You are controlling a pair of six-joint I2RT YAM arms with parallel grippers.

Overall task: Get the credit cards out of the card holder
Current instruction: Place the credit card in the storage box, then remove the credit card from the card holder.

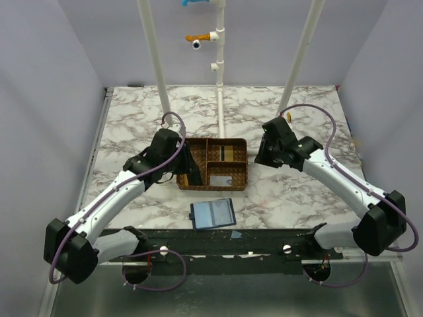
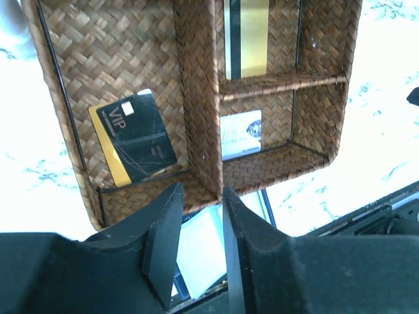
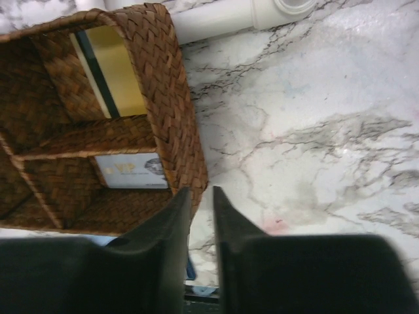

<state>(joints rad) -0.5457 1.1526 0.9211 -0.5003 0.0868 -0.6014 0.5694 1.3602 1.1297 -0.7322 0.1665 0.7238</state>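
The navy card holder [image 1: 213, 214] lies open and flat on the marble table in front of the wicker tray [image 1: 246, 165]. Its pale inside shows between my left fingers [image 2: 200, 252]. A black and gold VIP card [image 2: 134, 136] lies in the tray's left compartment. A gold card [image 2: 247, 38] lies in the far right compartment and a white VIP card [image 2: 241, 134] in the near right one. My left gripper [image 2: 203, 191] hovers over the tray's near left wall, slightly open and empty. My right gripper [image 3: 201, 193] hangs beside the tray's right wall [image 3: 177, 111], with a narrow gap and empty.
White pipes [image 1: 220, 99] stand and lie on the table behind the tray; one shows in the right wrist view [image 3: 216, 19]. A dark rail [image 1: 225, 243] runs along the table's near edge. A small pale scrap [image 1: 236, 234] lies beside the holder.
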